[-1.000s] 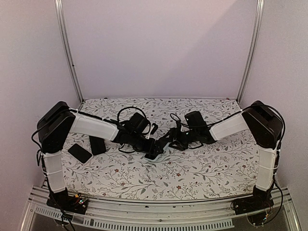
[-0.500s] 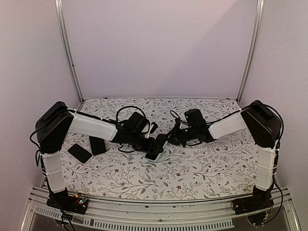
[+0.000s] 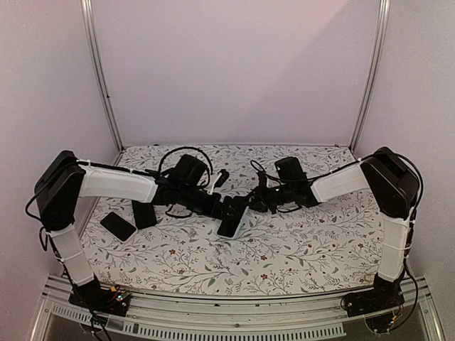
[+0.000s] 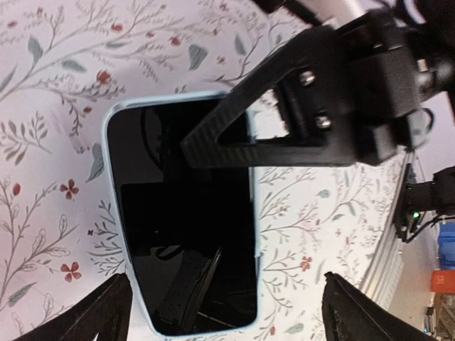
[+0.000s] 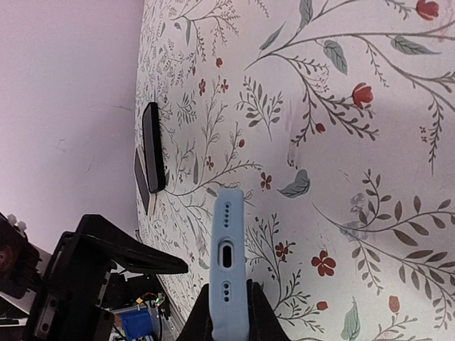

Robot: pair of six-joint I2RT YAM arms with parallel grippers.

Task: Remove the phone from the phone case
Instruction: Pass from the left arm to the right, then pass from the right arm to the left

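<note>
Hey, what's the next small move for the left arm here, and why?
Probably draw the left fingers back from the phone, then bring them to its left edge for a new grip. They hang wide open over it, while the right fingers are shut on one end of the blue case, so the case looks anchored for a pull.

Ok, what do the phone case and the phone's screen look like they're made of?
Phone case: light blue with a matte finish, rounded edges and moulded port holes. It is probably silicone or soft plastic.
Screen: glossy black with clear reflections in it, so likely glass.
</note>
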